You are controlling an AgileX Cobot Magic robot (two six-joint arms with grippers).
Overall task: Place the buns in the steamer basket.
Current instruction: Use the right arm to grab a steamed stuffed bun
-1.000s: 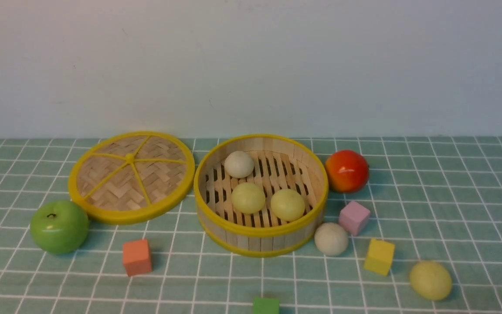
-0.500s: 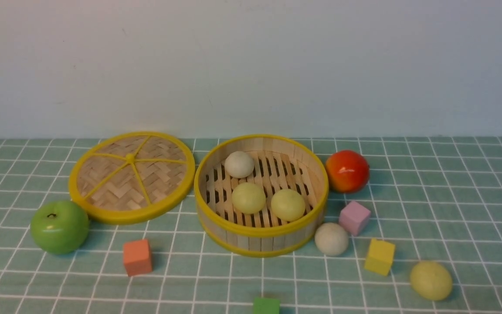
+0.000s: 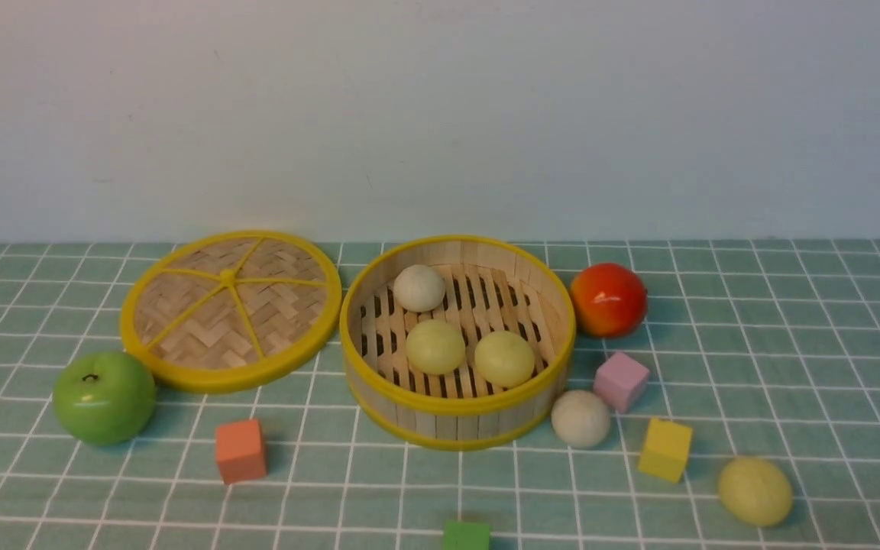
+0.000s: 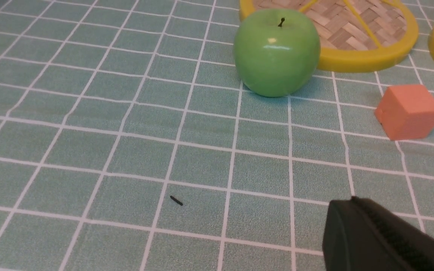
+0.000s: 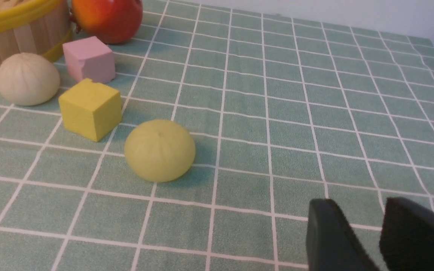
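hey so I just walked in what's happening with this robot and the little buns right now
Nothing is being handled at this moment. The left gripper is shut and holds nothing; the right gripper is open over the table with nothing between its fingers. Three buns, one off-white and two pale yellow-green, sit in the steamer basket. Two are still outside: an off-white bun by the basket and a yellow-green bun beyond the yellow block.

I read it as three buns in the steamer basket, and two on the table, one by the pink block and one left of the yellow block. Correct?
Not quite: that last bun is right of the yellow block, as the front view shows. The rest stands.
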